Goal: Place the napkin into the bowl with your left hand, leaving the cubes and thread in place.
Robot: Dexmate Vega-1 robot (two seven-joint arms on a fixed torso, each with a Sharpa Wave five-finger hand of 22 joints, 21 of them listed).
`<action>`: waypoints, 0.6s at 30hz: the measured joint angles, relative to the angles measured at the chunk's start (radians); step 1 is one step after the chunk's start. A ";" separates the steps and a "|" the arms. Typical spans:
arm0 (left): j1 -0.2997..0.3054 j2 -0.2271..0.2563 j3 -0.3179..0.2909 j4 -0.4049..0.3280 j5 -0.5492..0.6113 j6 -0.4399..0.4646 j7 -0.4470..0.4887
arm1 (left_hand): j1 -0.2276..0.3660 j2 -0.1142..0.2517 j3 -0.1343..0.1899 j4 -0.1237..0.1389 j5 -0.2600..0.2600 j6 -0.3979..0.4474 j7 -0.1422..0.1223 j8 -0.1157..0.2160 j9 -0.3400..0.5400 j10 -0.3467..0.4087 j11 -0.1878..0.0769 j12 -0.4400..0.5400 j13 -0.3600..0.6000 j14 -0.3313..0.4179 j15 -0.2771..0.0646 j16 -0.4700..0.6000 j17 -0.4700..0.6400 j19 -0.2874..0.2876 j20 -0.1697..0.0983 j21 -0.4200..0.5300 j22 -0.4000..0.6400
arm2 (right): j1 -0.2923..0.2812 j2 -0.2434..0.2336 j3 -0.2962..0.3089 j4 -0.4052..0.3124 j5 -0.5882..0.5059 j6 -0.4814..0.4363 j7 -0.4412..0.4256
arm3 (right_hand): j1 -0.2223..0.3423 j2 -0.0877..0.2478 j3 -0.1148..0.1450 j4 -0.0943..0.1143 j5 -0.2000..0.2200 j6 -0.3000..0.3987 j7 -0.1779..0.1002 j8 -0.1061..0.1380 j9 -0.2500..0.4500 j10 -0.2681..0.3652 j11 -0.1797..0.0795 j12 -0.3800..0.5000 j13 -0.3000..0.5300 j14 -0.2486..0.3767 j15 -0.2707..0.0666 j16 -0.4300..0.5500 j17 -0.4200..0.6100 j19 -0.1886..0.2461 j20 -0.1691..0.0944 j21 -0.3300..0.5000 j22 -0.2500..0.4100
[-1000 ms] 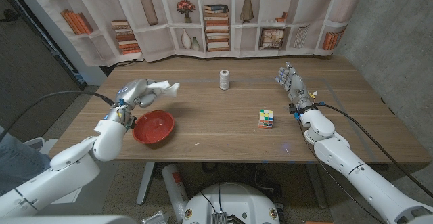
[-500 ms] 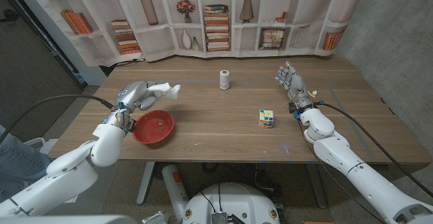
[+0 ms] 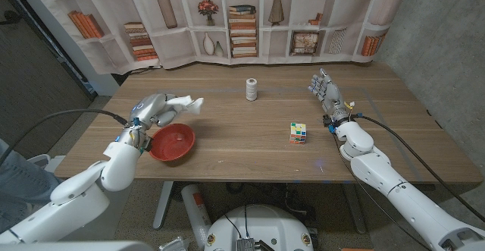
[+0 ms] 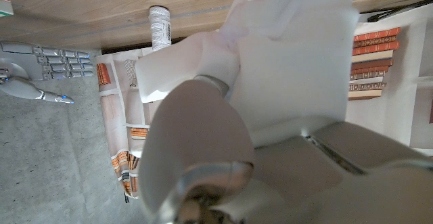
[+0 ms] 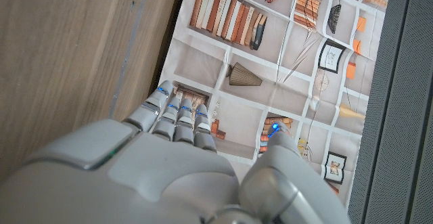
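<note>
Crumpled white paper napkin (image 3: 184, 103) pinched in left hand (image 3: 154, 108) just beyond the far rim of red round bowl (image 3: 172, 142); fingers (image 4: 196, 163) largely hidden behind it.

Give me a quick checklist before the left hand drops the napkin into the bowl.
1. Napkin held in left hand: ok.
2. Napkin over the red bowl: not ok, it hangs beyond the bowl's far rim.
3. Bowl empty: ok.
4. Thread spool upright, apart from the napkin: ok.
5. Cube clear of both hands: ok.
6. Right hand out of the way, fingers open: ok.
</note>
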 measured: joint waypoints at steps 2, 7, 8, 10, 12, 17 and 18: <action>0.007 -0.005 -0.005 -0.002 0.004 -0.001 -0.003 | -0.001 0.001 0.000 0.000 0.000 0.000 0.000 0.000 0.000 0.000 0.000 0.000 0.002 0.000 0.000 0.000 0.004 0.000 0.000 0.002 0.000 | 0.002 0.001 -0.001 0.002 -0.001 0.001 0.000 | 0.000 0.000 0.000 0.000 0.000 0.000 0.000 0.000 0.000 0.000 0.000 0.000 0.000 0.000 0.000 0.000 0.000 0.000 0.000 0.000 0.000; 0.028 -0.018 -0.018 -0.008 0.014 -0.005 -0.007 | -0.002 0.000 0.000 0.000 0.000 0.000 0.000 0.000 -0.003 0.000 0.000 0.000 0.002 0.000 0.000 -0.002 0.004 0.000 0.000 0.002 0.000 | 0.007 0.004 -0.004 0.006 -0.004 0.002 0.000 | 0.000 0.000 0.000 0.000 0.000 0.000 0.000 0.000 0.000 0.000 0.000 0.000 0.000 0.000 0.000 0.000 0.000 0.000 0.000 0.000 0.000; 0.032 -0.021 -0.020 -0.009 0.017 -0.006 -0.009 | -0.002 0.000 0.000 0.000 0.000 0.000 0.000 0.000 -0.003 0.000 0.000 0.000 0.002 0.000 0.000 -0.002 0.004 0.000 0.000 0.002 0.000 | 0.009 0.005 -0.004 0.008 -0.005 0.002 0.000 | 0.000 0.000 0.000 0.000 0.000 0.000 0.000 0.000 0.000 0.000 0.000 0.000 0.000 0.000 0.000 0.000 0.000 0.000 0.000 0.000 0.000; 0.039 -0.025 -0.025 -0.013 0.021 -0.007 -0.009 | -0.002 0.000 0.000 0.000 0.000 0.000 0.000 0.000 -0.003 0.000 0.000 0.000 0.002 0.000 0.000 -0.002 0.004 0.000 0.000 0.002 0.000 | 0.011 0.006 -0.006 0.009 -0.006 0.003 0.000 | 0.000 0.000 0.000 0.000 0.000 0.000 0.000 0.000 0.000 0.000 0.000 0.000 0.000 0.000 0.000 0.000 0.000 0.000 0.000 0.000 0.000; 0.045 -0.029 -0.029 -0.016 0.021 -0.007 -0.009 | -0.002 0.000 0.000 0.000 0.000 0.000 0.000 0.000 -0.003 0.000 0.000 -0.004 0.002 0.001 -0.001 -0.003 0.004 0.000 0.000 0.002 0.000 | 0.011 0.006 -0.006 0.009 -0.007 0.004 0.000 | 0.000 0.000 0.000 0.000 0.000 0.000 0.000 0.000 0.000 0.000 0.000 0.000 0.000 0.000 0.000 0.000 0.000 0.000 0.000 0.000 0.000; 0.074 -0.045 -0.049 -0.031 0.044 -0.008 -0.011 | -0.002 0.000 0.000 0.000 0.000 0.000 0.000 0.000 -0.004 0.001 -0.001 -0.007 0.006 0.002 -0.002 -0.005 0.005 -0.005 0.005 0.009 0.000 | 0.017 0.009 -0.009 0.015 -0.007 0.005 0.002 | 0.000 0.000 0.000 0.000 0.000 0.000 0.000 0.000 0.000 0.000 0.000 0.000 0.000 0.000 0.000 0.000 0.000 0.000 0.000 0.000 0.000; 0.083 -0.050 -0.054 -0.036 0.044 -0.008 -0.011 | -0.002 0.000 0.000 0.000 0.000 0.000 0.000 0.000 -0.004 0.004 -0.004 -0.007 0.006 0.002 -0.002 -0.006 0.006 -0.005 0.005 0.009 0.000 | 0.017 0.009 -0.009 0.015 -0.007 0.005 0.002 | 0.000 0.000 0.000 0.000 0.000 0.000 0.000 0.000 0.000 0.000 0.000 0.000 0.000 0.000 0.000 0.000 0.000 0.000 0.000 0.000 0.000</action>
